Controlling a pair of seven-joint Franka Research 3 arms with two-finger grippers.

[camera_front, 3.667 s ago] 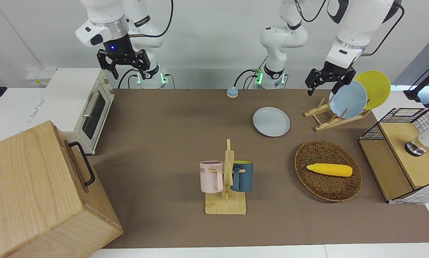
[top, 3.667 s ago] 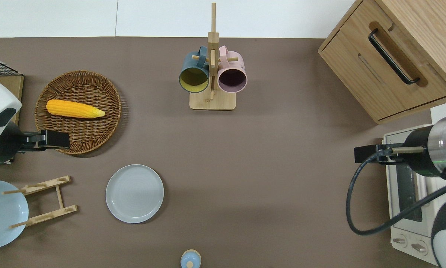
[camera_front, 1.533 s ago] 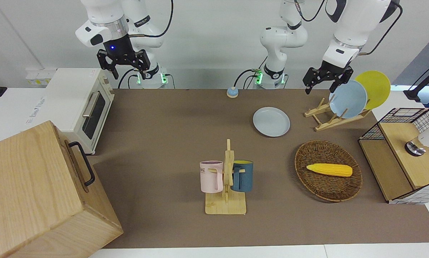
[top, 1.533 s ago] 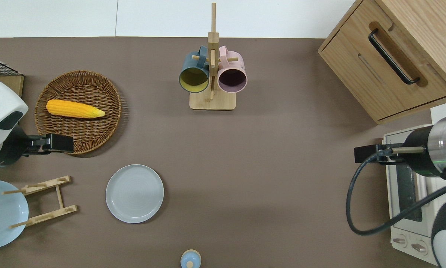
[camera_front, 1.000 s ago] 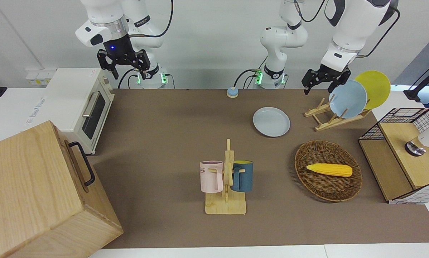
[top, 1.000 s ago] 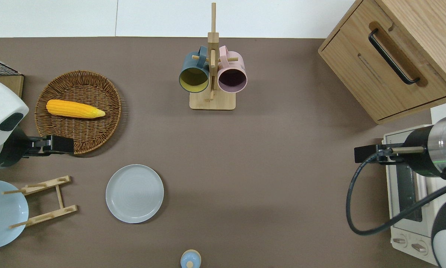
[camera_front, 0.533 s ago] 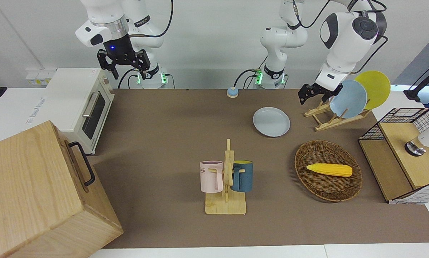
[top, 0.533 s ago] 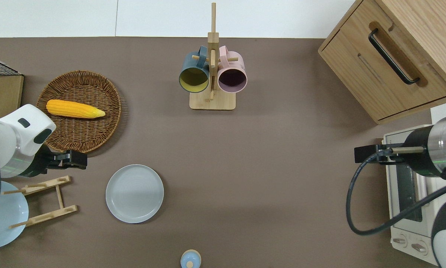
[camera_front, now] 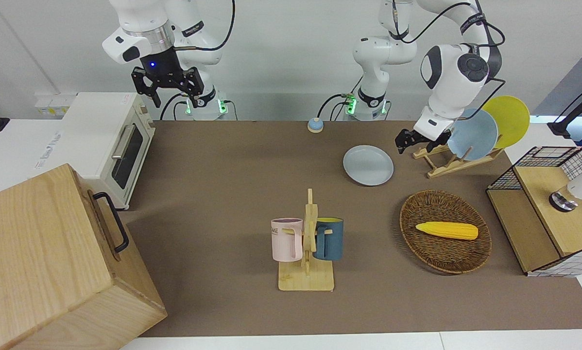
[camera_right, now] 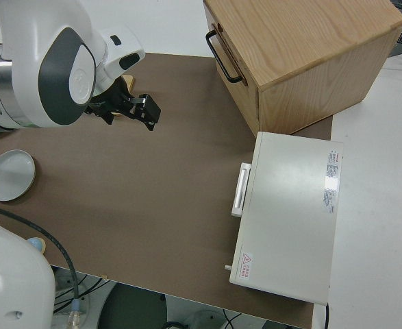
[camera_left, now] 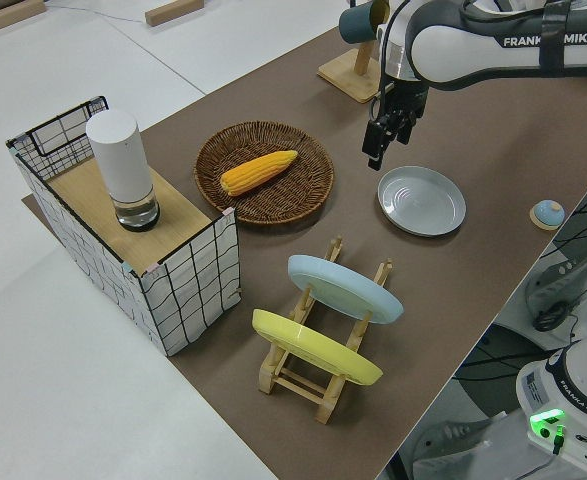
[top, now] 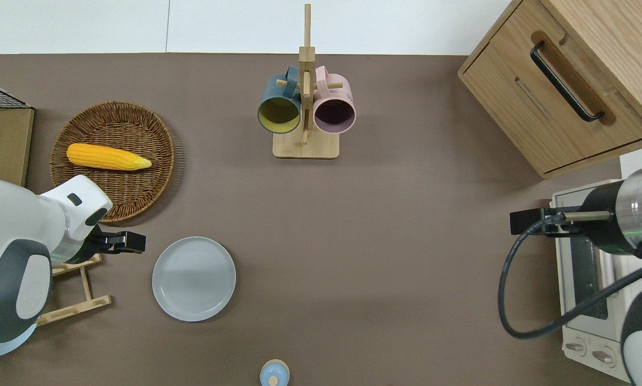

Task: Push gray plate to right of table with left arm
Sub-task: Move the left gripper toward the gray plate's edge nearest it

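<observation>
Fig. legend, L arm at work, R arm parked. We found the left gripper (top: 136,242) over bare tabletop in the overhead view, in the pocket bounded by three things: the wicker basket (top: 122,187), the wooden plate rack (top: 80,292) and the gray plate (top: 194,279). The tool was open. It held nothing.

The gray plate lay flat on the table (camera_front: 223,170), just beside the tool on the side toward the R arm's end. A thin strip of brown top showed between the tool tip and the plate rim, so the two were apart. The left side view showed the same: tool (camera_left: 376,145) near the rim of the plate (camera_left: 422,200), not on it.

Edges near the tool: the basket rim, w/ a corn cob (top: 108,157) inside, sat close to the tool. The rack's nearest peg sat partly under the wrist. The rack carried a sky-blue plate (camera_front: 473,133) and a yellow plate (camera_front: 512,114), both tilted.

Open room: from the tool across the plate toward the R arm's end we saw a wide stretch of bare top, running up to the toaster oven (top: 583,289) and the wooden cabinet (top: 557,91). Off that lane, the mug stand (top: 305,145) stood well apart, farther from the robots than the plate. A small blue knob (top: 274,372) sat nearer to the robots than the plate, by the table edge.
</observation>
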